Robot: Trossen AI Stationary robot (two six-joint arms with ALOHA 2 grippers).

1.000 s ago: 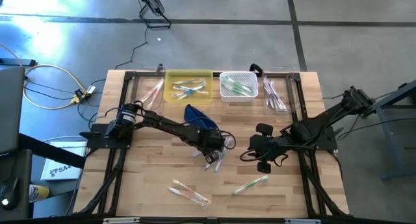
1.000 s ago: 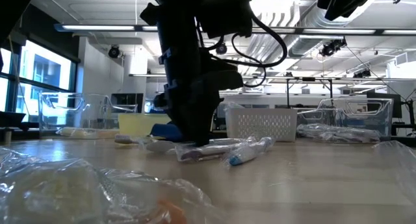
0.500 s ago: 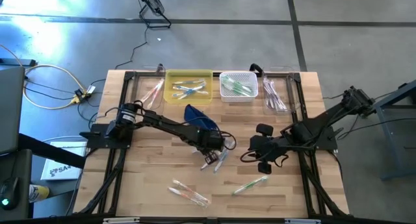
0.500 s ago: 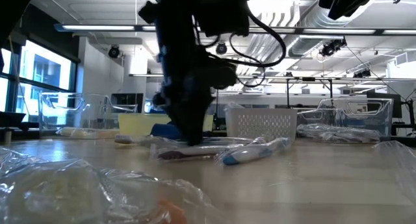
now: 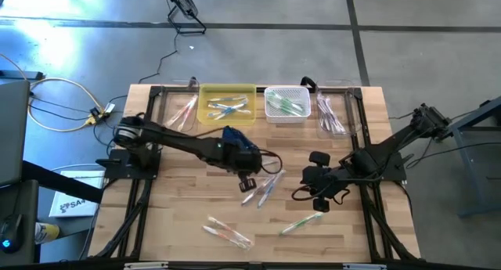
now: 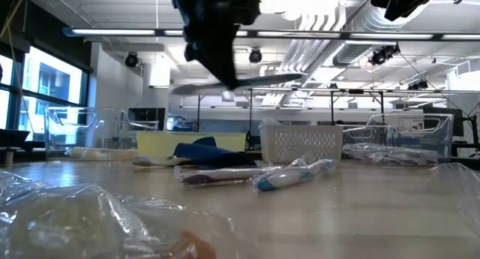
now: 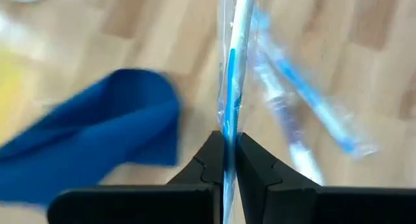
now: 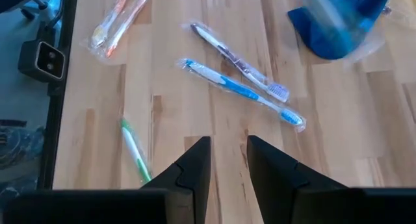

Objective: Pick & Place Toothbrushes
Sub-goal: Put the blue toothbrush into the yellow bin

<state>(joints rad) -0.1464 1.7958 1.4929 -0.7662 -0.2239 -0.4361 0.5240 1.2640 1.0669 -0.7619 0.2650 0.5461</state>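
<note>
1. Left gripper raised above the middle of the wooden table, fingers pinched together on a wrapped blue toothbrush; seen from table height, that brush hanging level in the air, clear of the board.
2. Directly below and beside it, two more wrapped toothbrushes lying on the wood, a blue one and a dark-handled one, close together and nearly parallel.
3. Dark blue pouch resting just behind the left gripper, toward the bins.
4. Right gripper hovering over the right half of the table, fingers a little apart, holding nothing.
5. Green toothbrush lying on the board just in front of the right gripper.
6. Orange-accented toothbrush in clear wrapping near the front edge, well apart from both grippers.
7. Along the back edge, four containers in a row: a clear bin with pinkish brushes, a yellow tray with blue ones, a white basket with green ones, a clear bin with darker ones.
</note>
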